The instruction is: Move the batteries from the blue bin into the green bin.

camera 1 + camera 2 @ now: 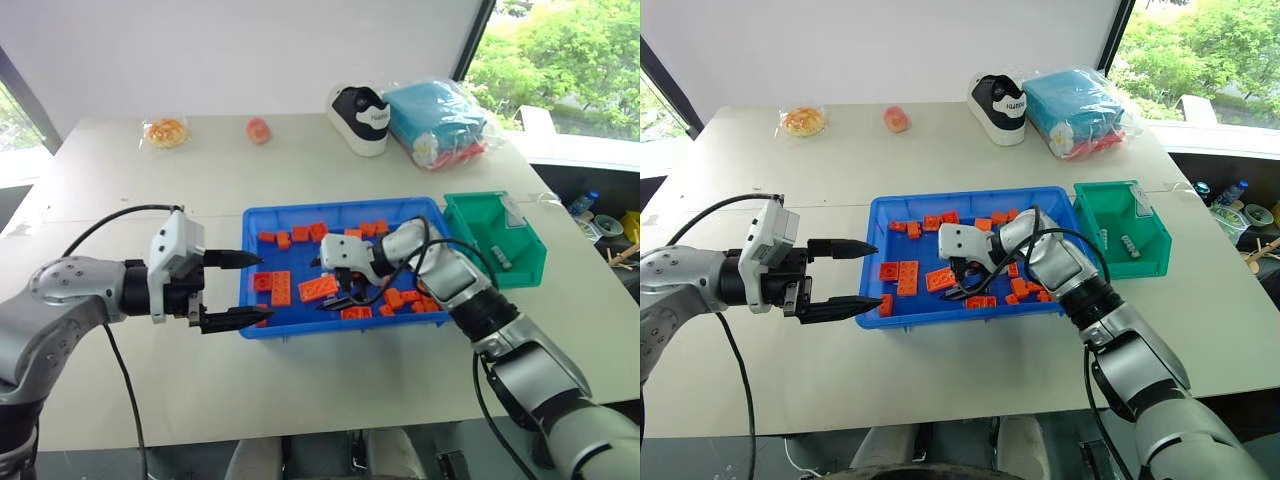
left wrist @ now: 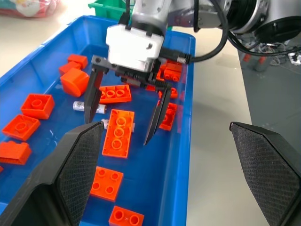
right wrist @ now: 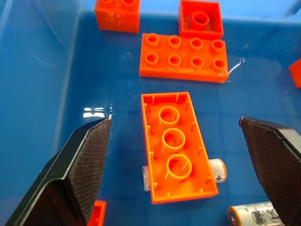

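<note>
The blue bin (image 1: 330, 326) sits mid-table, strewn with orange bricks (image 1: 317, 288). My right gripper (image 3: 174, 120) hangs open inside it, low over an upturned orange brick (image 3: 178, 146). That brick lies across a silver battery (image 3: 217, 170) whose ends stick out from under it. A second battery (image 3: 249, 214) lies close beside it, also seen as a battery (image 2: 81, 106) by the right gripper's finger. My left gripper (image 1: 262, 288) is open and empty, level at the bin's left rim, pointing right. The green bin (image 1: 525, 268) stands just right of the blue bin with small silver batteries (image 1: 499, 260) inside.
At the far side of the table lie a black-and-white shoe (image 1: 360, 118), a teal bagged bundle (image 1: 440, 120), a bagged snack (image 1: 166, 132) and a small pink-orange item (image 1: 258, 130). The table's edge runs just right of the green bin.
</note>
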Robot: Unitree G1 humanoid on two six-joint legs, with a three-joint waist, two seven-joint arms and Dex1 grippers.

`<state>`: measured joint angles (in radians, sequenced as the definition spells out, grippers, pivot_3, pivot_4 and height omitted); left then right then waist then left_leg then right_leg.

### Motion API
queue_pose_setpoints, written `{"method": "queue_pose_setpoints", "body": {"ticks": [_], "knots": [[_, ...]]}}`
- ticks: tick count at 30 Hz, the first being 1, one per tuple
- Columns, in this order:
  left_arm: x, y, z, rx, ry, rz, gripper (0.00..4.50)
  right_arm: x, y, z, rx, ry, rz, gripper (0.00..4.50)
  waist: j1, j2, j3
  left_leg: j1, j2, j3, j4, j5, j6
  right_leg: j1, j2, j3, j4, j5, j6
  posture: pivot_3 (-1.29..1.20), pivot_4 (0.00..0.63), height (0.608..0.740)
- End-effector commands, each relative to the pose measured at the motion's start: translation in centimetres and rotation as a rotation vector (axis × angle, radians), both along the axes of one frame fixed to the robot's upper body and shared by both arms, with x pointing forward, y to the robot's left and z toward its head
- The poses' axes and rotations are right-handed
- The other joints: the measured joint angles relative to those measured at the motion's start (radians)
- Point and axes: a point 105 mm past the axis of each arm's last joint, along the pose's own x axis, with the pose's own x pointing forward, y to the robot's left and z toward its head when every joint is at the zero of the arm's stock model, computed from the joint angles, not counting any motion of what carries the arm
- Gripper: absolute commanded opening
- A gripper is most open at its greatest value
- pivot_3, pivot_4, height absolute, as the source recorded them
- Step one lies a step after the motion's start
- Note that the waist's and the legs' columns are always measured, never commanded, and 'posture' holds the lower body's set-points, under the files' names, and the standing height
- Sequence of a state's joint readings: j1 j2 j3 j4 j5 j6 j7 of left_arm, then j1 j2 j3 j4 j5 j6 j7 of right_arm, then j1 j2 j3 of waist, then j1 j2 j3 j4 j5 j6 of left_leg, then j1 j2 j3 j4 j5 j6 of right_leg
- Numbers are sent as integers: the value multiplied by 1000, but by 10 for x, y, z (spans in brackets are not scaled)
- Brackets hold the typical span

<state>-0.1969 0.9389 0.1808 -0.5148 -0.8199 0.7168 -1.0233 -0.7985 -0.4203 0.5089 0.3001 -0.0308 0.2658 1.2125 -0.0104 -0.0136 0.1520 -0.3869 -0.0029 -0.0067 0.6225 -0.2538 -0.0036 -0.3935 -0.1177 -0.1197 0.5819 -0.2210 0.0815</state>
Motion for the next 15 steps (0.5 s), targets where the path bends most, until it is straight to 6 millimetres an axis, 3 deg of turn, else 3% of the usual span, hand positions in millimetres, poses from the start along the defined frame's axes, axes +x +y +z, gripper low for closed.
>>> {"method": "queue_pose_setpoints", "body": {"ticks": [1,5,7,11,15], "knots": [[-3,-1,9,-14,-40,-6,4500,3,8,11,26,-37,19,3611,1,0,0,0,0,0,0,0,0,0,0,0,0,0,0,0,150,725],[-3,-1,9,-15,-43,-3,4500,-3,10,19,56,-10,33,1588,1,0,0,0,0,0,0,0,0,0,0,0,0,0,0,0,150,725],[-2,-1,9,-16,-47,-2,4500,-7,8,28,83,-16,32,839,1,0,0,0,0,0,0,0,0,0,0,0,0,0,0,0,150,725],[0,-2,10,-19,-53,-2,4500,-3,-5,60,173,-42,-75,839,4,0,0,0,0,0,0,0,0,0,0,0,0,0,0,0,150,725],[2,-1,11,-38,-48,6,4500,2,-43,84,216,-64,-245,839,16,0,0,0,0,0,1,0,0,1,0,0,0,0,0,0,150,725]]}}
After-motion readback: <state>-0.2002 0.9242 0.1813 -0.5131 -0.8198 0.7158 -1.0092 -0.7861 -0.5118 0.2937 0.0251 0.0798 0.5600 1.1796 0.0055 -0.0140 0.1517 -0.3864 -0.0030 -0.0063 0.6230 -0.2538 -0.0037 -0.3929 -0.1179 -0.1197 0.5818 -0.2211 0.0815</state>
